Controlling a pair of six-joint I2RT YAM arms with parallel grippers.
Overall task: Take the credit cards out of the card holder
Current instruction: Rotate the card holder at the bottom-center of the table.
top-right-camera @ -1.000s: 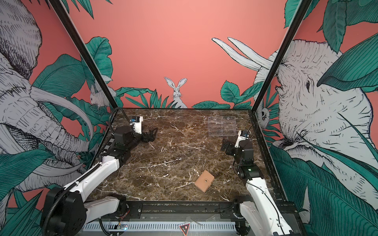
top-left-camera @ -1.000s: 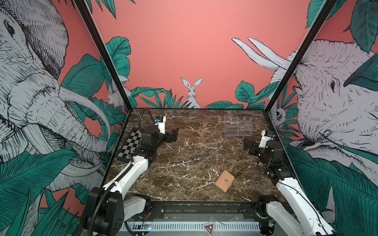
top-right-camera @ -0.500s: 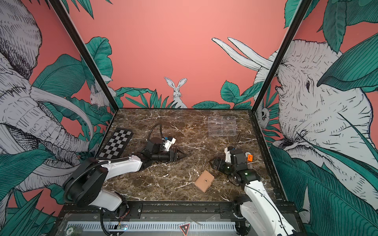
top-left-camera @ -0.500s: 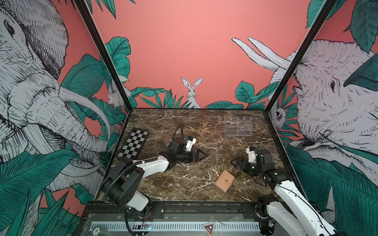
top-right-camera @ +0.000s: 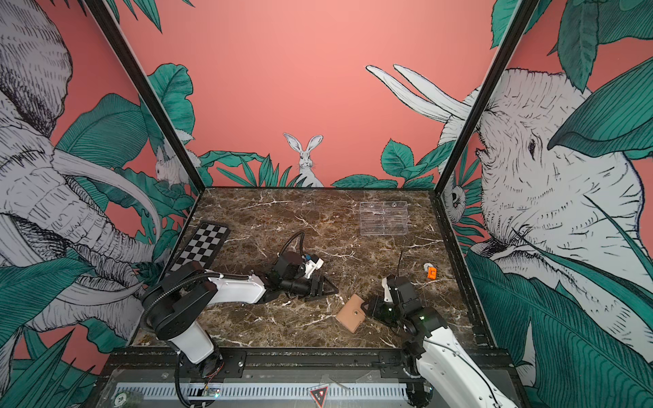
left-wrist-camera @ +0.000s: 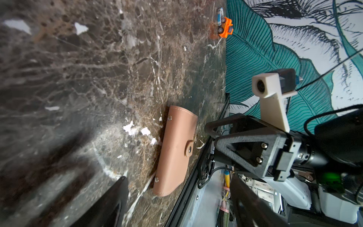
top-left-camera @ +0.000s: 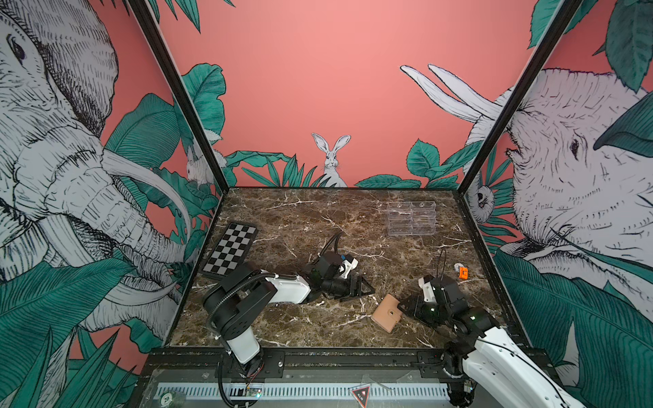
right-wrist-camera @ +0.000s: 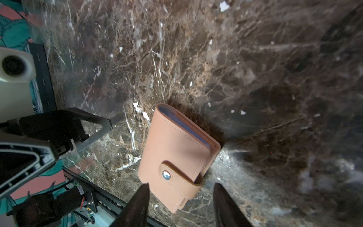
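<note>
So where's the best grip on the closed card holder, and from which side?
Probably the tabbed edge of the card holder, approached low from the side where the right gripper sits. It lies flat and snapped shut on the table, and that thick edge, where the snap tab wraps round, faces it.

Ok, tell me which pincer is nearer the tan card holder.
The right pincer: its open tips straddle the card holder, while the left pincer hangs clear of it.

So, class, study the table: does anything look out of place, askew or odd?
A small orange toy car sits near the right edge of the table, unrelated to the job. The card holder lies askew, snapped shut.
</note>
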